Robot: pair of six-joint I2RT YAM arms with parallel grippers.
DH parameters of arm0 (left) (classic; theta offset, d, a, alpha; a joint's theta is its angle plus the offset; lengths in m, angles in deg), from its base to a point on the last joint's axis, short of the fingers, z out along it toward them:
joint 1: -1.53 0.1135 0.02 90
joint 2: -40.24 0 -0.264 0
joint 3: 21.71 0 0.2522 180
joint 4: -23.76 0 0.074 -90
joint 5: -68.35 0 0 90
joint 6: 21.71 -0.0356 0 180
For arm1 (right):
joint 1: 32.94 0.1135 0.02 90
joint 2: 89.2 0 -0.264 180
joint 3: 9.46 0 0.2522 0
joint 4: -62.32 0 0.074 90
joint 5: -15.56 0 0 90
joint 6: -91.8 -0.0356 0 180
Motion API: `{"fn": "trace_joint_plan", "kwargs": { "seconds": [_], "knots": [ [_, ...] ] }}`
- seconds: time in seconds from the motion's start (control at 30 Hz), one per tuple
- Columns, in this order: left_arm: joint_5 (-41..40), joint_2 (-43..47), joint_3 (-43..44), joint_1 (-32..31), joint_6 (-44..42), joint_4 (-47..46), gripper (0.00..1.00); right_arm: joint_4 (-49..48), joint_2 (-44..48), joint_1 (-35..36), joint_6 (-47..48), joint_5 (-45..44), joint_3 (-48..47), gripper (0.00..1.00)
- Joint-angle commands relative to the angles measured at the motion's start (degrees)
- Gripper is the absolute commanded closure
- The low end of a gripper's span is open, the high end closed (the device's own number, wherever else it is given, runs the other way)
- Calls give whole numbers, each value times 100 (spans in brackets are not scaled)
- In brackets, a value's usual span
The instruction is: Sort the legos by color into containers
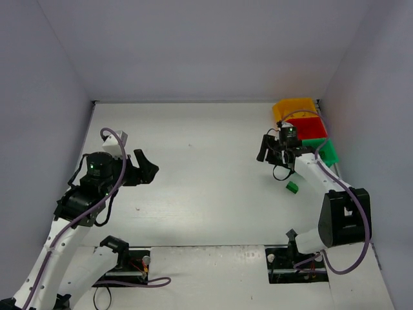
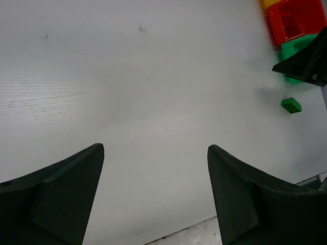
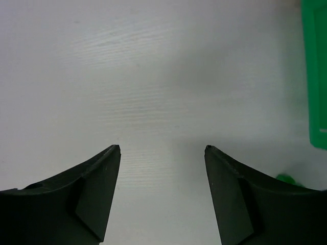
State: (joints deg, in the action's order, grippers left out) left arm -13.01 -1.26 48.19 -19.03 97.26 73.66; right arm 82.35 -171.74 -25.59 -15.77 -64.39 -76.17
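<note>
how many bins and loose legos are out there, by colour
yellow-orange bin: 1
red bin: 1
green bin: 1
green lego, loose on the table: 1
total: 4 (what lies inside the bins can't be told)

- Containers: three, namely one yellow-orange bin [image 1: 295, 107], one red bin [image 1: 313, 129] and one green bin [image 1: 329, 154].
- Legos loose on the table [image 1: 193, 187]: one, a green brick [image 1: 292, 186].
- Legos inside the bins: no count possible. The red bin may hold a few red pieces in the left wrist view, but they blur into its walls.
- Grippers: two, the left gripper [image 1: 147, 166] and the right gripper [image 1: 270, 154], each with two fingers.
</note>
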Motion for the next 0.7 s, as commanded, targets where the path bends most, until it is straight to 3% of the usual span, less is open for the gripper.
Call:
{"fn": "trace_joint_plan", "kwargs": {
  "seconds": [0.0, 0.4, 0.67],
  "knots": [
    [-3, 71, 38, 25, -41, -151, 25, 287, 352, -15, -590, -818, 249, 37],
    [304, 45, -68, 25, -32, -178, 25, 947, 977, -419, -1688, -2866, 777, 28],
    [506, 142, -182, 34, -14, -204, 25, 1070, 319, -691, -1803, -2929, 830, 21]
  ]
}}
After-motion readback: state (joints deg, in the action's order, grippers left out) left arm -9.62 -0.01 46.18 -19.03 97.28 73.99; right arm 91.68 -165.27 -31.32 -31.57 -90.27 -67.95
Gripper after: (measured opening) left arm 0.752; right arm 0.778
